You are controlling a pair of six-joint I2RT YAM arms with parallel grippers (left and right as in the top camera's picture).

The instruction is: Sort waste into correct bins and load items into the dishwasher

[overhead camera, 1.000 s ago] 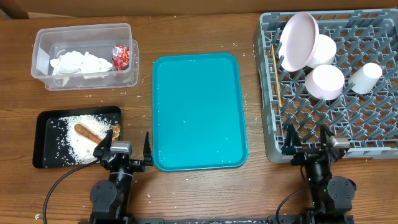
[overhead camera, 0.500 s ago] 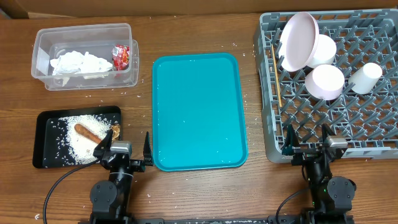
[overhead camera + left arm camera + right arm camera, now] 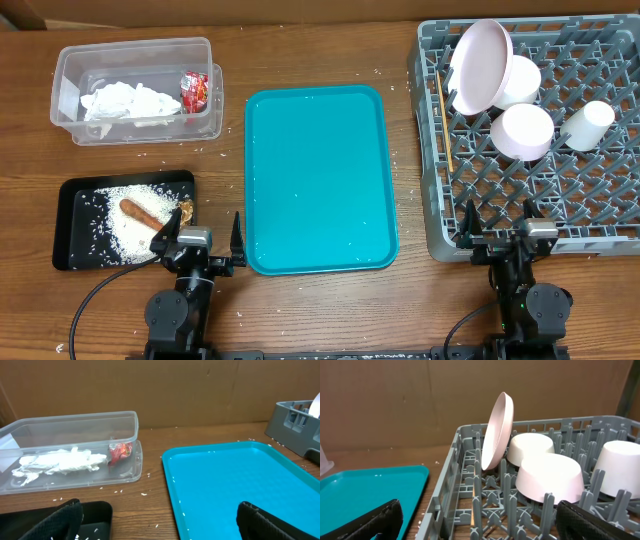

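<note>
The clear tub (image 3: 70,60) (image 3: 125,417) holds the crumpled napkin (image 3: 125,103) (image 3: 57,461) and the red wrapper (image 3: 194,89) (image 3: 120,452). The black tray (image 3: 72,190) (image 3: 97,512) holds rice (image 3: 125,235), the brown sausage piece (image 3: 138,213) and a small brown bit (image 3: 186,209). The grey rack (image 3: 440,215) (image 3: 450,490) holds the plate (image 3: 479,64) (image 3: 497,430) on edge, two bowls (image 3: 526,131) (image 3: 550,477), the cup (image 3: 588,124) and the wooden stick (image 3: 444,120). My left gripper (image 3: 198,243) (image 3: 160,522) is open and empty at the table's front. My right gripper (image 3: 497,228) (image 3: 480,522) is open and empty at the rack's front edge.
An empty teal tray (image 3: 318,175) (image 3: 235,485) lies in the middle with a few rice grains on it. Loose grains are scattered on the wooden table around the tub and the trays. A brown cardboard wall stands behind the table.
</note>
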